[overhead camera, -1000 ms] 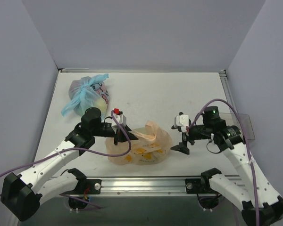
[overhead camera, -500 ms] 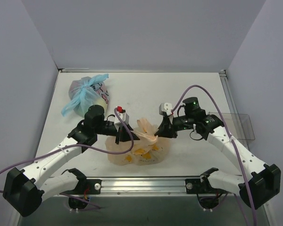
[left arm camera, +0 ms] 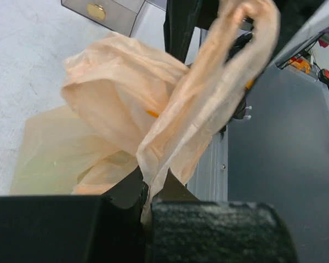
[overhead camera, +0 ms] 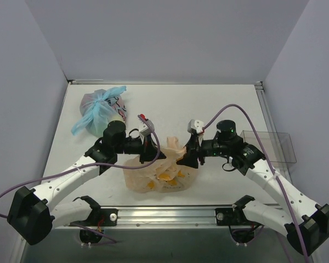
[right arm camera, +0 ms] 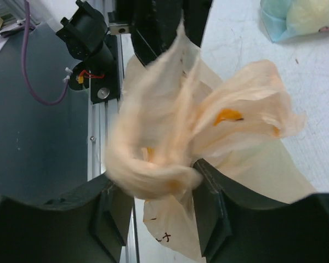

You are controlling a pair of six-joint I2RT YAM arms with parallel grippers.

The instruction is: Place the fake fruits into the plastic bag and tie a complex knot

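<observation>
The peach-orange plastic bag (overhead camera: 153, 178) lies at the near middle of the table, with its handles pulled up between my two grippers. My left gripper (overhead camera: 155, 152) is shut on one flat handle strip (left arm camera: 208, 104), which is pinched between its jaws (left arm camera: 147, 189). My right gripper (overhead camera: 182, 159) is partly open around a thick twisted bunch of handle (right arm camera: 153, 175), which touches both of its fingers. I cannot tell whether this twist is a knot. The fake fruits show only as yellow-orange shapes (overhead camera: 165, 176) through the film.
A clear bag with light-blue tied handles (overhead camera: 101, 109) lies at the back left. A clear plastic box (overhead camera: 274, 148) stands at the right edge. The aluminium rail (overhead camera: 170, 215) and both arm bases run along the near edge.
My right arm moved a short way left to the bag, and its gripper is now around the twisted handle bunch. My left gripper moved slightly right, still holding its strip.
</observation>
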